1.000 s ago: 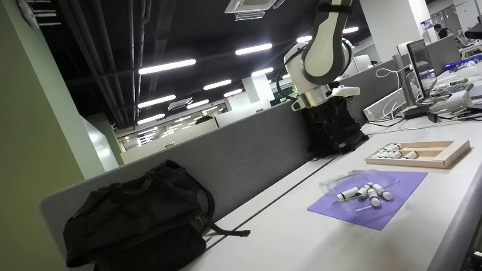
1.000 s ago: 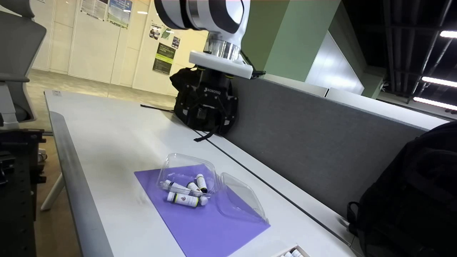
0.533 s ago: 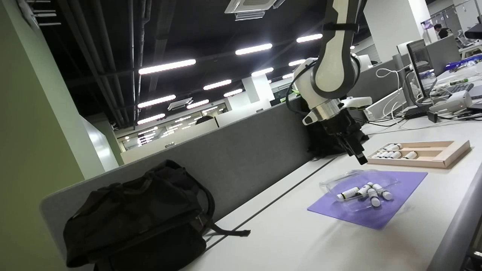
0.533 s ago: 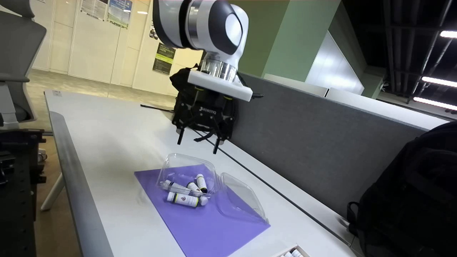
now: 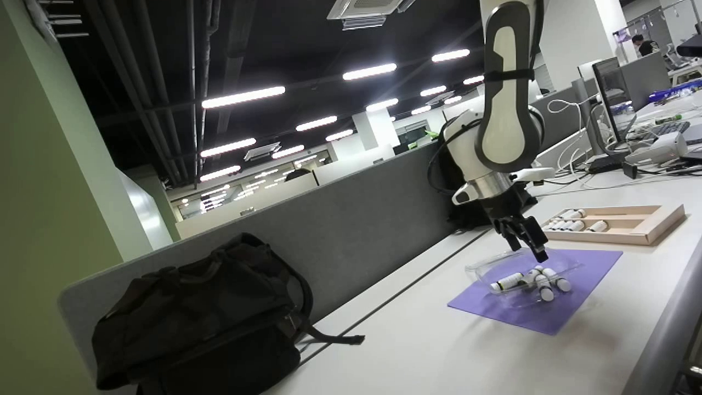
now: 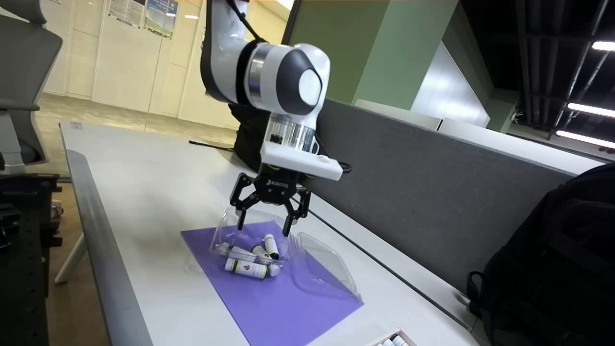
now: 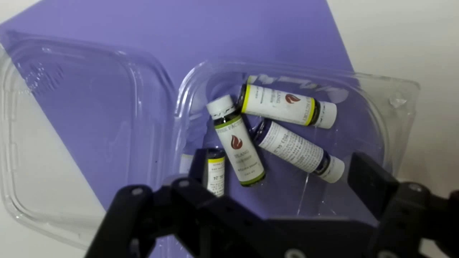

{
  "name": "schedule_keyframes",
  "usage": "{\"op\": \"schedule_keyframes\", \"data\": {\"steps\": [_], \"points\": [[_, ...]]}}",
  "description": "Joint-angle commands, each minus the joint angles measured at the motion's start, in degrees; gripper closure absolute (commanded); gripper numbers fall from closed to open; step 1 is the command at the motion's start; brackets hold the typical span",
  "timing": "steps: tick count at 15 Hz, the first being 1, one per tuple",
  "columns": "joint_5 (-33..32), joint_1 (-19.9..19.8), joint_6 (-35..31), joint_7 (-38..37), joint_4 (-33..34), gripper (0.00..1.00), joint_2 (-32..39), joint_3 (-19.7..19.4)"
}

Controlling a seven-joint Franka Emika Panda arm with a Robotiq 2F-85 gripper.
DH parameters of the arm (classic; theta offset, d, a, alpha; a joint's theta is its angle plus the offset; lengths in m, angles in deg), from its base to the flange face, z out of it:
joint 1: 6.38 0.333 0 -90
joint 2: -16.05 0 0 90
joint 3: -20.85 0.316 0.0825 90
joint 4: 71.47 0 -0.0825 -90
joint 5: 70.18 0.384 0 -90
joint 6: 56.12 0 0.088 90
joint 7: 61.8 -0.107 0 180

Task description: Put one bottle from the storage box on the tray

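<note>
A clear plastic storage box [image 6: 218, 242] lies open on a flat purple square [image 6: 298, 317]. It holds several white-labelled bottles. In the wrist view a green-banded bottle [image 7: 239, 150], a yellow-banded bottle [image 7: 276, 104] and a bottle with a small-print label [image 7: 297, 148] lie in it. Another bottle [image 7: 216, 175] is partly hidden by a finger. My gripper [image 6: 263, 230] is open and empty above the box; it also shows in an exterior view [image 5: 528, 252] and in the wrist view [image 7: 281, 179]. The light wooden tray [image 5: 603, 238] has compartments holding several bottles.
The box's clear lid [image 6: 326, 264] lies folded open on the purple square. A grey partition [image 5: 373, 203] runs along the table's back edge. A black backpack [image 5: 208, 318] leans on it. A monitor [image 5: 614, 93] and cables stand beyond the tray.
The arm has come down and my gripper has moved lower, to just above the clear box. Its fingers now show spread apart. The bottles and the tray have not moved.
</note>
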Motion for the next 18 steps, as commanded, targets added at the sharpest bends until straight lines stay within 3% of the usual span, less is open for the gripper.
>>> {"op": "schedule_keyframes", "data": {"steps": [1, 11, 18], "points": [[-0.8, -1.3, -3.2, 3.5, 1.8, 0.00, 3.8, 1.2], [0.0, -2.7, -9.1, 8.7, 3.7, 0.00, 10.1, 4.2], [-0.1, -2.9, -10.6, 8.1, 4.2, 0.00, 11.5, 3.7]]}}
